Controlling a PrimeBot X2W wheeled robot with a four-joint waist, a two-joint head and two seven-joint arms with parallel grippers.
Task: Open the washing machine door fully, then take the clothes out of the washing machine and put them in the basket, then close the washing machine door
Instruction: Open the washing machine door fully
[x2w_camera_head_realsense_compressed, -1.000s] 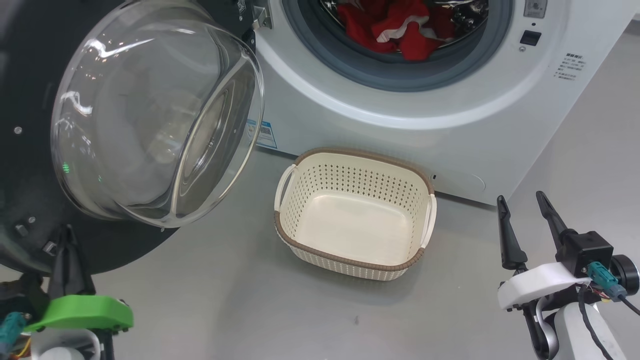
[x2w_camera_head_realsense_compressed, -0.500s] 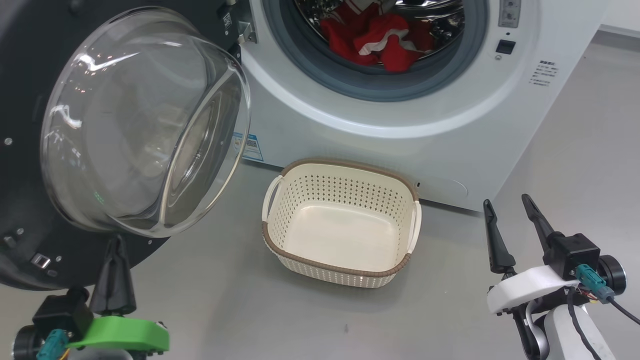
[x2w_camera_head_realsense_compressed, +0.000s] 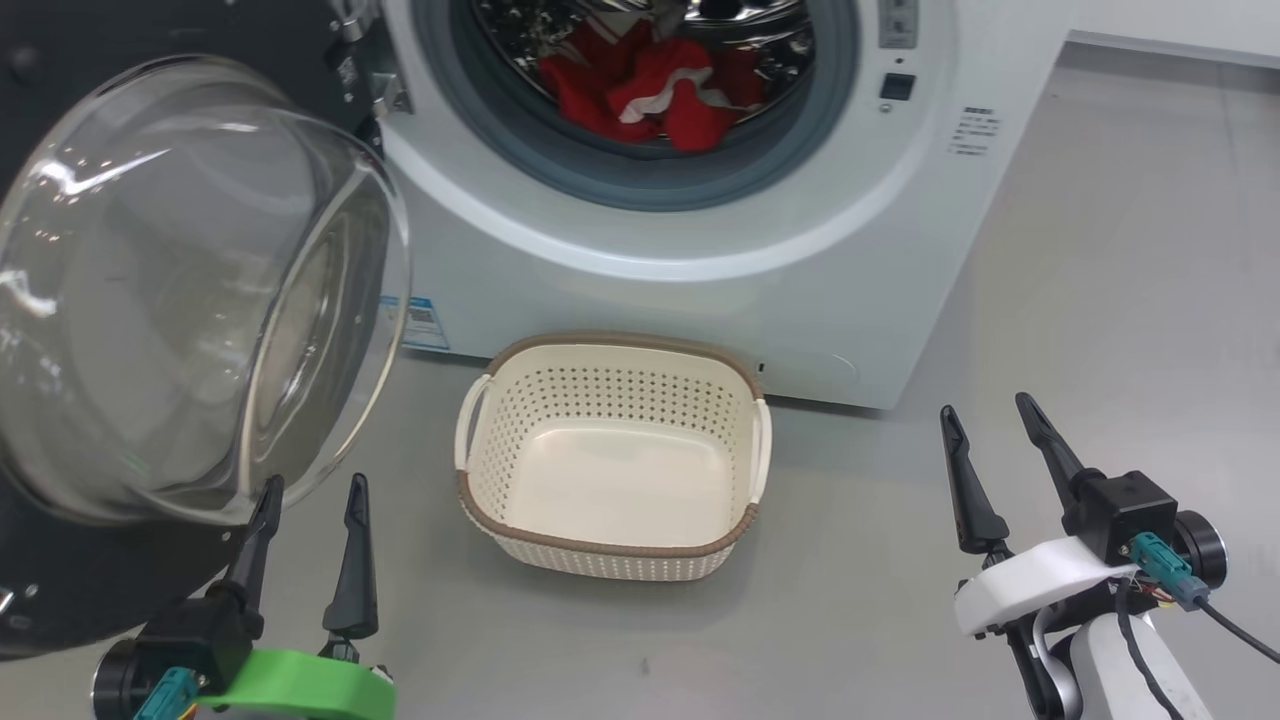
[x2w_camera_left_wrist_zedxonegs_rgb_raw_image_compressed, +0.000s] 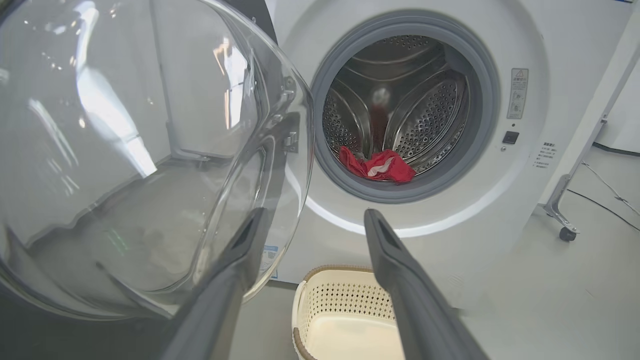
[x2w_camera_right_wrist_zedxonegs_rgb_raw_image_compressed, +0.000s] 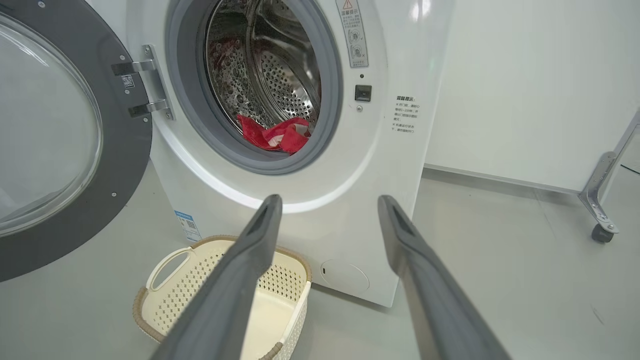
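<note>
Left gripper (x2w_camera_head_realsense_compressed: 313, 482) at seven o'clock and right gripper (x2w_camera_head_realsense_compressed: 984, 405) at four point upward, fingers wide, empty; one basket (x2w_camera_head_realsense_compressed: 610, 341), one heap of clothes (x2w_camera_head_realsense_compressed: 640, 92).

One washing machine (x2w_camera_head_realsense_compressed: 700, 300), one door (x2w_camera_head_realsense_compressed: 180, 290), one basket (x2w_camera_head_realsense_compressed: 600, 562), one heap of red clothes (x2w_camera_head_realsense_compressed: 650, 95), perhaps two garments

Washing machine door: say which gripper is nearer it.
Left. The left gripper is close by the washing machine door, at its lower edge; the right gripper is well off, beyond the basket.
</note>
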